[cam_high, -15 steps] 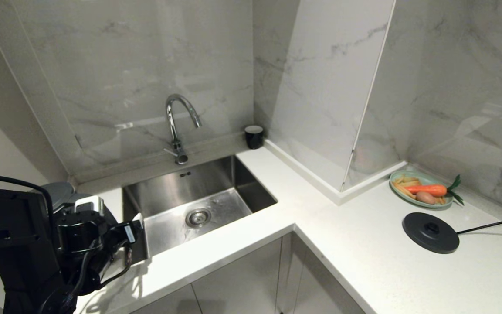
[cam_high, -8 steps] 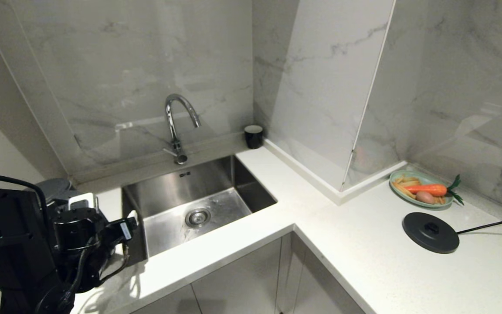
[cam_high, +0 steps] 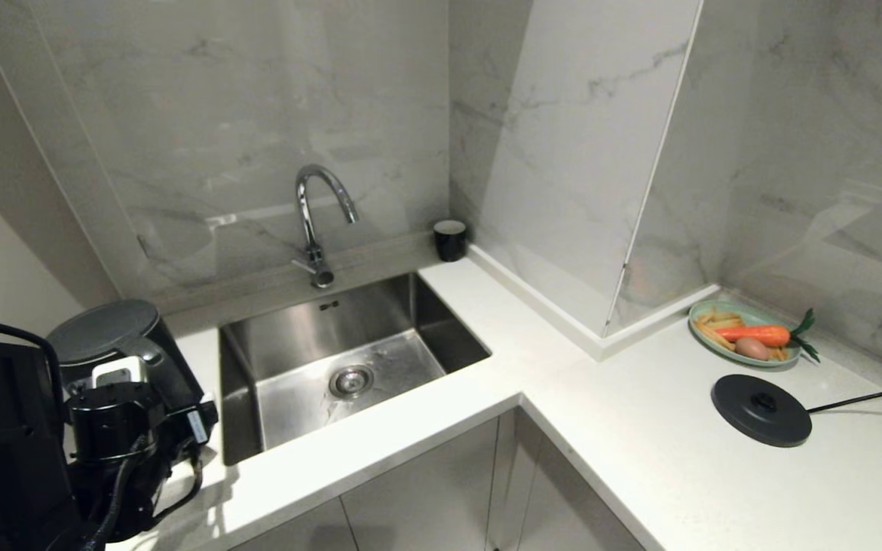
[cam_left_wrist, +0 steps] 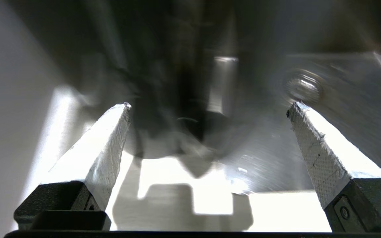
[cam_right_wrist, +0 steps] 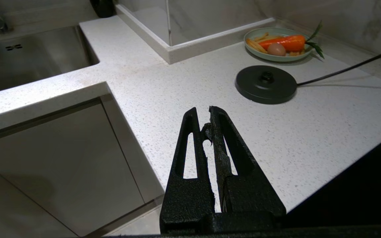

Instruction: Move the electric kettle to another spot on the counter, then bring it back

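The kettle point(cam_high: 115, 344) stood on the surface point(cam_high: 640, 451) at the far left, just beside the sink point(cam_high: 349, 360), with only its flat lid and part of its dark body showing behind my left arm. Its round base point(cam_high: 761, 409) lay well apart from it, over on the right stretch of the surface near the plate of vegetables point(cam_high: 743, 337), with its cord trailing off to the right.

My left gripper point(cam_left_wrist: 210, 109) was spread wide, holding nothing. In the wrist view its two pale fingers point(cam_left_wrist: 104, 145) framed the blurred dark body of the kettle ahead of them, and I could not tell whether either one touched it. My right gripper point(cam_right_wrist: 207, 125) hung idle above the near edge of the surface, its fingers pressed together on nothing.

I judged that the kettle had been set down at its second spot, so the first half of the job looked finished and the trip back was the step in hand. The next move called for getting my left gripper around the loop handle, which I could not make out clearly from here, closing firmly enough to keep a tall, glossy body upright, and lifting it clear of the sink's edge before carrying it across to the right. Seating it squarely on the base would need a level, centred descent.
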Robot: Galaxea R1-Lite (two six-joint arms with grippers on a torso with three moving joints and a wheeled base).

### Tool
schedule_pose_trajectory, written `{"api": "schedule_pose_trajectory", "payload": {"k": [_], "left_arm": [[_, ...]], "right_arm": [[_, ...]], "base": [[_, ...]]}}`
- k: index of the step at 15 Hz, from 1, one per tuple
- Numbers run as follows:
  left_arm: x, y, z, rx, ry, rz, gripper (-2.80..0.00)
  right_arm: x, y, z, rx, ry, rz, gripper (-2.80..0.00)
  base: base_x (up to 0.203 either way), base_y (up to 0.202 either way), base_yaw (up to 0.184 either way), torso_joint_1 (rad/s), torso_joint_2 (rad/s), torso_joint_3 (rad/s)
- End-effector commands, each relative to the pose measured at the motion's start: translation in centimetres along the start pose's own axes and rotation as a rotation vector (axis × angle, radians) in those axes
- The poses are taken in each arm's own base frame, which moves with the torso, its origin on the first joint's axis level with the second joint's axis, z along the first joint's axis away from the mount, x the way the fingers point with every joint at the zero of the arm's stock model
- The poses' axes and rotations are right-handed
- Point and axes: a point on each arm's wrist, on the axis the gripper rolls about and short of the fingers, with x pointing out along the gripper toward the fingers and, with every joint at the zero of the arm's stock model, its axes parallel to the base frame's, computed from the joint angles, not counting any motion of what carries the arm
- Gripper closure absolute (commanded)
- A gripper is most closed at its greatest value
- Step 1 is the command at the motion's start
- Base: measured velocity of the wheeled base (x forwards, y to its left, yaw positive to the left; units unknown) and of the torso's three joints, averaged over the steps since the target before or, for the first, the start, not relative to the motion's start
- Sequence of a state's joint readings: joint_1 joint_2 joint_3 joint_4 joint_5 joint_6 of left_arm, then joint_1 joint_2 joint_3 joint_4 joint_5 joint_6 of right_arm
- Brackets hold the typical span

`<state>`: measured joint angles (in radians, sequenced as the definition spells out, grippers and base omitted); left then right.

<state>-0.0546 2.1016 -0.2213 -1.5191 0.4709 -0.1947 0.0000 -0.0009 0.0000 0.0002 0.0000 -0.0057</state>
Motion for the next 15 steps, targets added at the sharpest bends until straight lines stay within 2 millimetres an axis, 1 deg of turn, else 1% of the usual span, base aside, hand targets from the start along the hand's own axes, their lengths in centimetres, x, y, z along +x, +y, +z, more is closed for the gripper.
{"api": "schedule_pose_trajectory", "payload": {"k": [1,6,7,8,11,14,15], "left_arm": [[0.3,-0.4,-0.6,0.007,0.014,-0.008,-2.80],[-0.5,-0.2,-0.6,0.011,0.021,-0.020,-2.80],[-1.0,0.0,-0.8,0.020,0.036,-0.020,-2.80],[-0.9,0.3,-1.0,0.022,0.048,-0.010,-2.80],[0.6,1.7,-0.5,-0.014,0.029,0.058,-2.80],[0.3,2.6,0.0,-0.027,0.022,0.074,-2.80],[-0.2,2.9,-0.1,-0.024,0.030,0.073,-2.80]], "right_arm": [[0.0,0.0,0.0,-0.002,0.001,0.000,0.00],[0.0,0.0,0.0,-0.002,0.001,0.000,0.00],[0.0,0.0,0.0,-0.002,0.001,0.000,0.00],[0.0,0.0,0.0,0.000,0.001,0.000,0.00],[0.0,0.0,0.0,-0.002,0.001,0.000,0.00],[0.0,0.0,0.0,0.000,0.001,0.000,0.00],[0.0,0.0,0.0,-0.001,0.001,0.001,0.00]], "base": [[0.000,0.000,0.000,0.000,0.00,0.000],[0.000,0.000,0.000,0.000,0.00,0.000],[0.000,0.000,0.000,0.000,0.00,0.000],[0.000,0.000,0.000,0.000,0.00,0.000],[0.000,0.000,0.000,0.000,0.00,0.000],[0.000,0.000,0.000,0.000,0.00,0.000],[0.000,0.000,0.000,0.000,0.00,0.000]]}}
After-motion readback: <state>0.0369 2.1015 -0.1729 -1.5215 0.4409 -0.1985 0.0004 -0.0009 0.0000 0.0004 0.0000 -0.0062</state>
